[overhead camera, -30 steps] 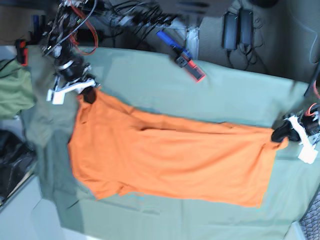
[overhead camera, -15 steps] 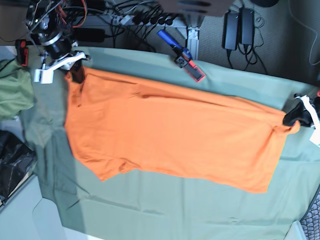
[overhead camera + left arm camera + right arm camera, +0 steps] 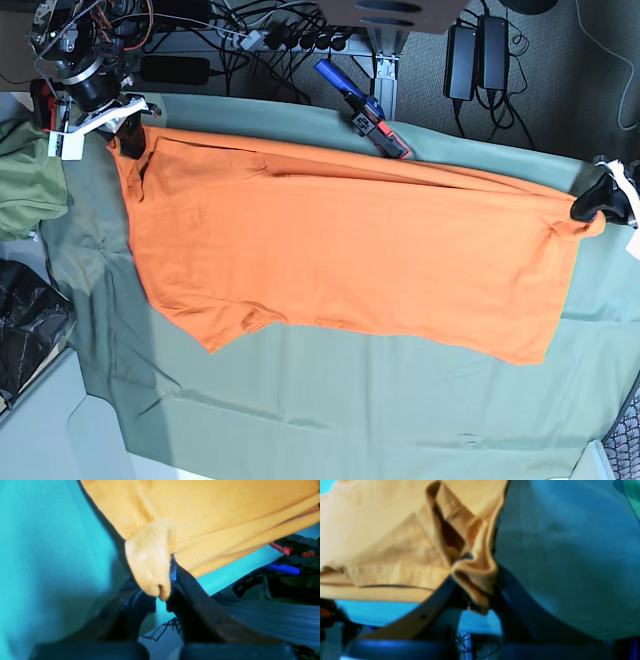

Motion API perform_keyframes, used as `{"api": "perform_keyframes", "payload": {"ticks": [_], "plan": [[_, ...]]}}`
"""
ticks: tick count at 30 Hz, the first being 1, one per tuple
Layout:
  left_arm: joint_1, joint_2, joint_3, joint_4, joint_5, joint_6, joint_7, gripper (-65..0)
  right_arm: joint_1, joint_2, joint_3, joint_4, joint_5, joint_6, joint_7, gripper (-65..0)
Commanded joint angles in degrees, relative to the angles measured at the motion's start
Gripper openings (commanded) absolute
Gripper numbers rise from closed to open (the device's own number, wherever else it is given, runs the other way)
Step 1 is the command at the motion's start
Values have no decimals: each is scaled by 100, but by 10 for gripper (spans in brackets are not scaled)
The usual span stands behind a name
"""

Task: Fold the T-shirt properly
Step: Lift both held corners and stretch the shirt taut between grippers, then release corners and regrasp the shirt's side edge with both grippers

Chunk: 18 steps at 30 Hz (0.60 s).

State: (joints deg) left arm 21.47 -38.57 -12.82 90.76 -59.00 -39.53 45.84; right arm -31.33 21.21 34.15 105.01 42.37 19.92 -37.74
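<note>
On the bench, which is covered by a large sage-green cloth [image 3: 330, 400], the orange T-shirt [image 3: 340, 250] is stretched out from one side to the other, with its upper edge held up in the air. In the base view its sleeve end is at the left and its bottom hem is at the right.

The right gripper [image 3: 128, 138] is at the far left corner of the shirt in this view. Its jaws are pressed together and pinch the orange fabric near the shoulder. In the right wrist view a thick bunch of folded fabric with a seam sits between the two dark jaws [image 3: 472, 580], and the sage-green cloth fills the right part of that picture.

The left gripper [image 3: 598, 205] is at the right edge of the base view, at the upper corner of the hem. Its jaws are also closed on the shirt. In the left wrist view a rounded fold of orange fabric [image 3: 150, 560] is squeezed between the jaws, and tight creases run away from it across the shirt.

The upper edge of the shirt is pulled in a nearly straight line between the two grippers. The lower edge rests loosely on the cloth.

An olive-green garment [image 3: 28, 185] lies at the left edge, beside the cloth. A blue and red tool [image 3: 362, 108] lies across the far edge of the cloth, close to the shirt. Black cables and power adapters [image 3: 478, 55] are on the floor behind the bench.
</note>
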Motion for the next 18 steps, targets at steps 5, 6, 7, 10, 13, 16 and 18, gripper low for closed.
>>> {"api": "perform_keyframes", "payload": {"ticks": [5,6,7,10,13,16,18], "plan": [[-15,-142,-81,72,13,-47,-216,-624,-94,33,81,81,-107,437,144,-650],[-15,-142,-81,72,57,-47,-243,-566,-94,33,81,81,-181,437,144,-596],[-13,-142,-81,72,133,-47,-269,-505,-94,33,81,81,-245,435,144,-497],[50,-144,-81,72,328,-47,-396,-321,-127,35,81,79,-251,435,144,-250],[190,-146,-81,72,352,-47,-404,-286,-203,35,81,79,-249,435,142,-216],[282,-144,-87,72,354,-47,-404,-286,-240,35,101,81,-254,435,142,-216],[282,-144,-157,74,352,-47,-428,-286,-236,33,184,81,-251,433,144,-216]]}}
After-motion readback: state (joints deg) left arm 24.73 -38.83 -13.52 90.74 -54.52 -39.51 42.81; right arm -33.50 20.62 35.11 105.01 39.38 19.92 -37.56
